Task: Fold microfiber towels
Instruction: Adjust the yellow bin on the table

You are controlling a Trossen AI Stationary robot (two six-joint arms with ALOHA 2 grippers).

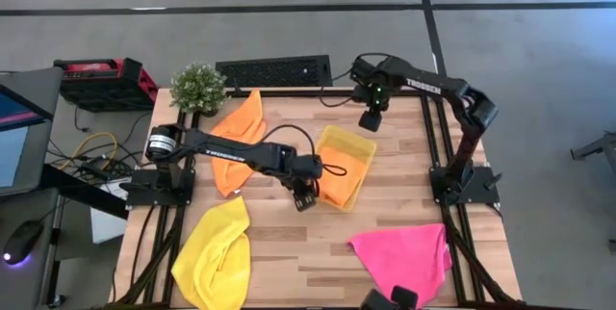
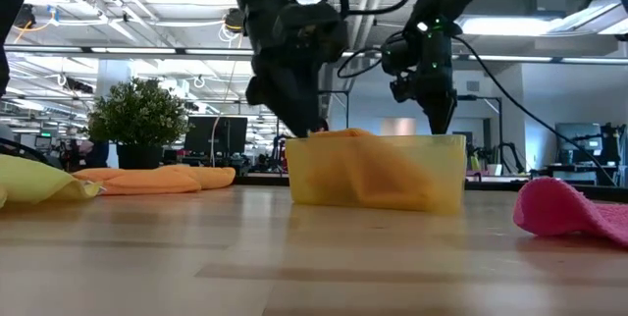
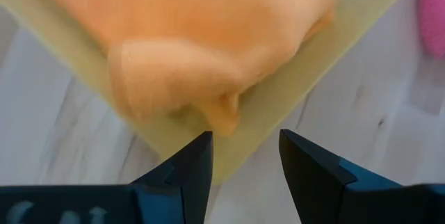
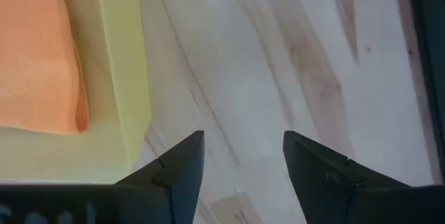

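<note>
A translucent yellow tray stands mid-table with an orange towel bunched inside it. A second orange towel lies at the far left. A yellow towel lies at the near left and a pink towel at the near right. My left gripper hangs open over the tray's near left corner, slanting down, and a lobe of the towel lies just beyond its fingertips. My right gripper points down, open, over bare wood beside the tray's far wall.
A potted plant stands at the table's far left corner, with a black grille along the far edge. A red box sits off the table to the left. Bare wood lies between the yellow and pink towels.
</note>
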